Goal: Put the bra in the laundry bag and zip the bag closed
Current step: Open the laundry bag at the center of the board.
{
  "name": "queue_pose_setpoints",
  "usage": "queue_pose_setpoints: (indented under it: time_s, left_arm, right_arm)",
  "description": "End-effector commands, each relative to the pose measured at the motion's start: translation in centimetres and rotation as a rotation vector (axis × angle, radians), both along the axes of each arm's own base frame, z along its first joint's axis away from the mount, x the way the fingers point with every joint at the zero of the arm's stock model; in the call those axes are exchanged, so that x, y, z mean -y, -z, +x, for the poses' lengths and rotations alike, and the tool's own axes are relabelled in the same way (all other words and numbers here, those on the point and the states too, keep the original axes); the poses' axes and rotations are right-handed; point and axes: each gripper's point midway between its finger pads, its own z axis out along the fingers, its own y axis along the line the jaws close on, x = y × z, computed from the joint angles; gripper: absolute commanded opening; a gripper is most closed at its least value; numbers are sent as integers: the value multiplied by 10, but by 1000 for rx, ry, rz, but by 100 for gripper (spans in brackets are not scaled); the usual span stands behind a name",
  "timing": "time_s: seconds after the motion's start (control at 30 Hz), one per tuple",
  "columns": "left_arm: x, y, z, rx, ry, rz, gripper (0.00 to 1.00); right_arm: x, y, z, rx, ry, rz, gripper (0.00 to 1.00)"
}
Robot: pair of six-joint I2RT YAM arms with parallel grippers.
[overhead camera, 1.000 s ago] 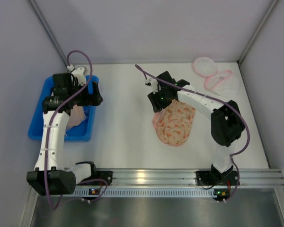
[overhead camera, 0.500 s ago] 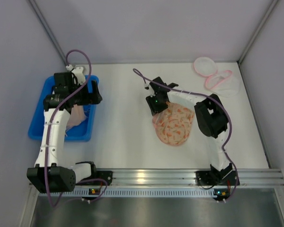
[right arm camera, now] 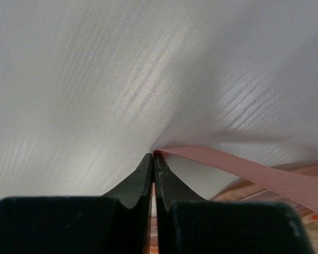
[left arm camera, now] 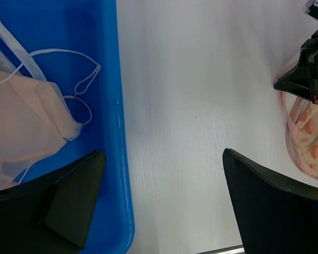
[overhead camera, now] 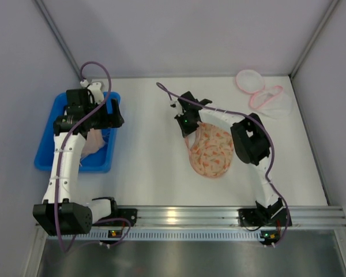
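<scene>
Bra (left arm camera: 26, 121) is lying unbagged in the blue bin (overhead camera: 46, 156) at left, the left gripper (left arm camera: 163, 156) hanging spread above; the right gripper (right arm camera: 152, 159) is pinching the central laundry bag (overhead camera: 213, 153) by its pink edging (right arm camera: 244, 169). Bagging and zipping are both waiting.

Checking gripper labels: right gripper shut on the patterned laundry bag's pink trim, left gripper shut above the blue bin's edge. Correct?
Not quite. The left gripper is open, with its jaws spread wide above the edge of the blue bin, as the left wrist view shows. The right gripper is shut on the pink trim of the patterned laundry bag, as stated.
</scene>
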Motion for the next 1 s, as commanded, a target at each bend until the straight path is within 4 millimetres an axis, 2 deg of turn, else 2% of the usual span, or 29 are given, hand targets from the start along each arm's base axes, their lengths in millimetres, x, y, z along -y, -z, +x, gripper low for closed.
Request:
queue_pose_setpoints:
  time_s: [0.0, 0.07, 0.1, 0.17, 0.2, 0.23, 0.37, 0.4, 0.47, 0.5, 0.57, 0.6, 0.63, 0.67, 0.7, 0.73, 0.8, 0.83, 0.9, 0.93, 0.97]
  left_arm:
    - [-1, -7, 8, 47, -2, -4, 98]
    - [1, -7, 9, 47, 4, -9, 98]
    - [1, -7, 9, 44, 6, -9, 98]
    - [1, -6, 11, 43, 8, -12, 98]
    - [1, -5, 13, 38, 7, -13, 98]
    - [1, -6, 14, 39, 3, -13, 98]
    - [-1, -5, 19, 31, -10, -15, 98]
    - [0, -6, 19, 33, 0, -17, 98]
    - [1, -7, 19, 36, 12, -15, 98]
    - [3, -7, 19, 38, 23, -19, 98]
    - [3, -7, 19, 40, 34, -14, 98]
    - [4, -7, 20, 40, 38, -13, 98]
    - [5, -6, 20, 37, 47, -17, 98]
    - [6, -5, 20, 33, 53, -20, 98]
    - [7, -4, 20, 29, 59, -25, 98]
    - [9, -2, 21, 23, 70, -35, 98]
    - [12, 3, 23, 7, 81, -47, 98]
    - [14, 4, 23, 3, 90, -55, 98]
    - [15, 8, 26, -9, 93, -63, 98]
    - [15, 10, 27, -14, 94, -64, 98]
    - [16, 13, 28, -19, 101, -70, 98]
  right_arm:
    - [-6, -24, 4, 55, -53, 3, 0]
    - [-16, -71, 11, 132, -81, 88, 0]
    - [-22, -103, 9, 164, -100, 159, 0]
    - [-28, -141, 10, 231, -160, 218, 0]
    - [-32, -155, 4, 237, -194, 259, 0]
    - [-33, -181, 2, 289, -214, 299, 0]
    - [-31, -227, -8, 365, -250, 371, 0]
    - [-27, -243, -11, 396, -251, 386, 0]
    - [-13, -257, -11, 425, -236, 390, 0]
    - [-3, -272, -14, 454, -226, 404, 0]
    - [24, -270, -9, 447, -181, 393, 0]
    - [39, -280, -12, 470, -161, 395, 0]
    - [62, -265, -7, 452, -117, 365, 0]
    - [77, -259, -4, 452, -86, 345, 0]
    - [93, -262, -6, 470, -62, 333, 0]
    - [121, -242, 0, 448, -6, 284, 0]
    - [153, -233, 4, 467, 59, 231, 0]
    - [179, -212, 6, 442, 109, 187, 0]
    - [207, -199, 7, 447, 163, 137, 0]
    - [230, -180, 8, 427, 207, 96, 0]
    - [243, -171, 7, 421, 229, 66, 0]
